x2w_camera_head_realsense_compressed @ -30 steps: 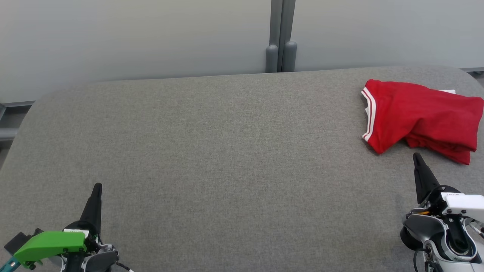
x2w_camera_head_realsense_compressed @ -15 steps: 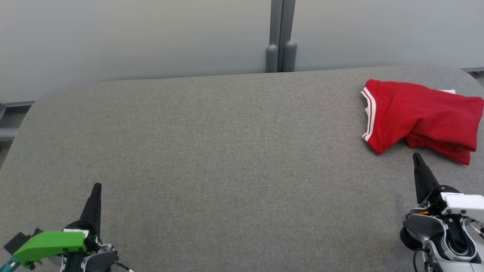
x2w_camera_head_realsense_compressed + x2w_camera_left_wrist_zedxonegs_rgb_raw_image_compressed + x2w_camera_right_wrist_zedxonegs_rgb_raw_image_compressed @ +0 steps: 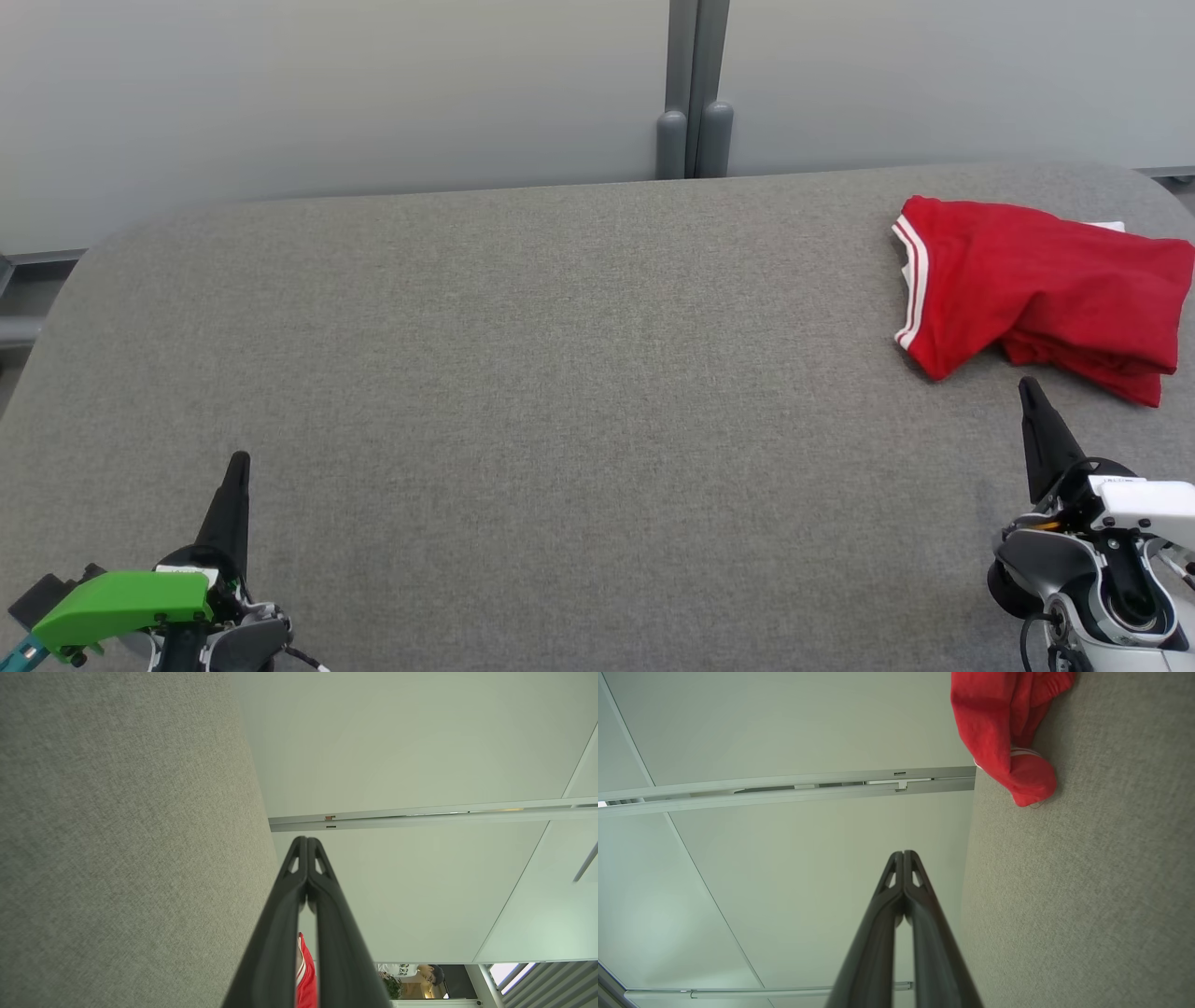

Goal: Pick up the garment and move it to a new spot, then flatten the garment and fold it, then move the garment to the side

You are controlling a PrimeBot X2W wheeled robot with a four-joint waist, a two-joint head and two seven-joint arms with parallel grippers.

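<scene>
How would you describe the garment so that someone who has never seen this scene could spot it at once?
Start from the grey fabric-covered table and go to its far right corner, just beyond the tip of the right gripper. There lies the garment, a rumpled heap of bright red cloth with white stripes along one hem, vivid against the grey around it.

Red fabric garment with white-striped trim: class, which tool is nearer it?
Right. The right tool sits just short of the red fabric garment; the left tool is far away.
</scene>
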